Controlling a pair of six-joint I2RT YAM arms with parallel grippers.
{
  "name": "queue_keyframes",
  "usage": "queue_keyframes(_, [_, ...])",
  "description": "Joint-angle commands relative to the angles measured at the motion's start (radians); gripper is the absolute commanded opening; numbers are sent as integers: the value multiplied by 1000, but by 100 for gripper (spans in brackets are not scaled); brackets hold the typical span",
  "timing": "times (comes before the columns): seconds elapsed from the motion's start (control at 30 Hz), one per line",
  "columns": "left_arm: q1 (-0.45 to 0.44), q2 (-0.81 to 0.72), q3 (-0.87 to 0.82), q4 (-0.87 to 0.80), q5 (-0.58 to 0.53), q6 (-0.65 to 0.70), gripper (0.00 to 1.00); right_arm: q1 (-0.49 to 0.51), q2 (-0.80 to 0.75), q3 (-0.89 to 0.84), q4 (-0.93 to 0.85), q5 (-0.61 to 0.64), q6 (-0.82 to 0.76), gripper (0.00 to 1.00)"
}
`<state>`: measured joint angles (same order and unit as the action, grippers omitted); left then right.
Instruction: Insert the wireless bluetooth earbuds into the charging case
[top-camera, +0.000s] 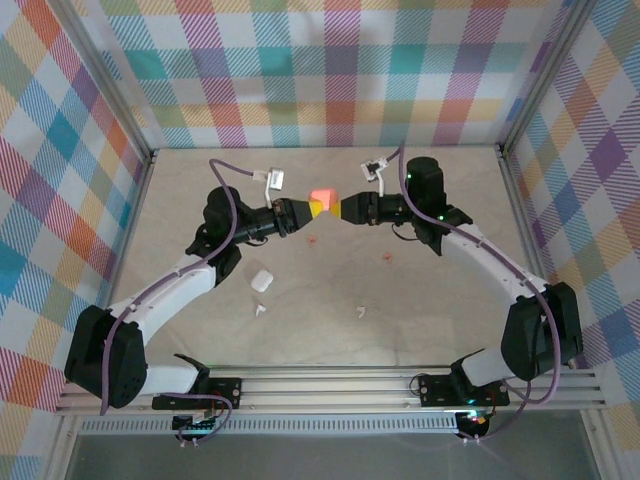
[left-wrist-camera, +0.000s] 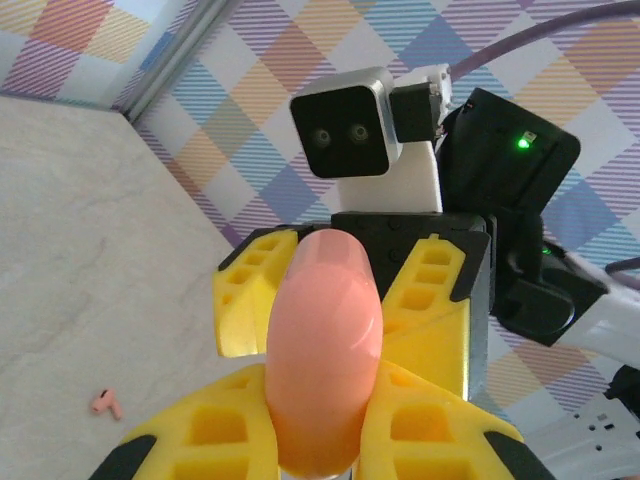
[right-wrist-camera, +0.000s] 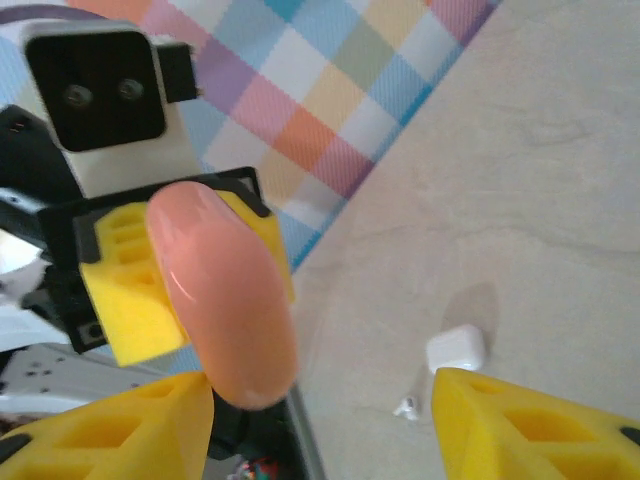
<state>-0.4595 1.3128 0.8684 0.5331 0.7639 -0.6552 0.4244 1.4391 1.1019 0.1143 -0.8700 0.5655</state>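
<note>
A salmon-pink charging case (top-camera: 322, 198) hangs above the table's middle, clamped between the yellow fingers of my left gripper (top-camera: 303, 211), which is shut on it. In the left wrist view the case (left-wrist-camera: 325, 350) stands edge-on between those fingers (left-wrist-camera: 215, 430). My right gripper (top-camera: 343, 208) faces it from the right, open. Its fingers (right-wrist-camera: 110, 430) stand wide apart, with the pink case (right-wrist-camera: 225, 300) close beside the left one. Two pink earbuds (top-camera: 313, 241) (top-camera: 388, 258) and two white earbuds (top-camera: 261, 310) (top-camera: 360, 312) lie loose on the table.
A closed white case (top-camera: 262, 280) lies on the table left of centre, and it shows in the right wrist view as the white case (right-wrist-camera: 457, 348) with a white earbud (right-wrist-camera: 405, 407) beside it. Plaid walls (top-camera: 330, 70) close in three sides. A pink earbud (left-wrist-camera: 105, 403) lies below the left wrist.
</note>
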Motion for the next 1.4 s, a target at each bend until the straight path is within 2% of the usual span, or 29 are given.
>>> queue_keyframes(0.0, [-34,-28,35,62,49,-27,10,-1,4,14,208,-65,112,57])
queue_keyframes(0.1, [-41,-27,52,43,64,-24,10,-1,16,25,213,-120,119,45])
queue_keyframes(0.23, [-48,-37,46,58,57,-24,10,3,35,49,215,-195,128,18])
queue_keyframes(0.3, [-50,-43,36,62,44,-22,11,5,41,59,209,-226,123,13])
queue_keyframes(0.37, [-50,-46,35,59,43,-19,16,5,40,61,206,-237,110,10])
queue_keyframes(0.4, [-50,-46,35,52,46,-14,22,5,37,61,205,-243,102,9])
queue_keyframes(0.47, [-50,-59,34,14,34,9,50,5,28,62,188,-244,74,8])
queue_keyframes(0.5, [-50,-70,35,-18,27,34,59,5,22,62,172,-241,50,7])
queue_keyframes(0.6, [-50,-112,40,-129,24,147,71,4,8,80,86,-233,-31,6])
queue_keyframes(0.73, [-32,-156,53,-265,80,281,70,-1,10,121,0,-252,-136,6])
queue_keyframes(0.8, [-24,-177,45,-276,114,327,68,1,14,143,-44,-271,-189,6])
queue_keyframes(0.9, [-17,-206,23,-254,107,348,66,1,9,143,-65,-275,-240,6])
queue_keyframes(1.07, [-16,-195,-2,-168,73,303,64,16,-16,85,43,-275,-228,6])
queue_keyframes(1.23, [-16,-147,-39,2,64,196,61,29,-29,63,86,-255,-237,6])
queue_keyframes(1.37, [-16,-122,-44,50,65,166,57,33,-28,62,111,-259,-219,6])
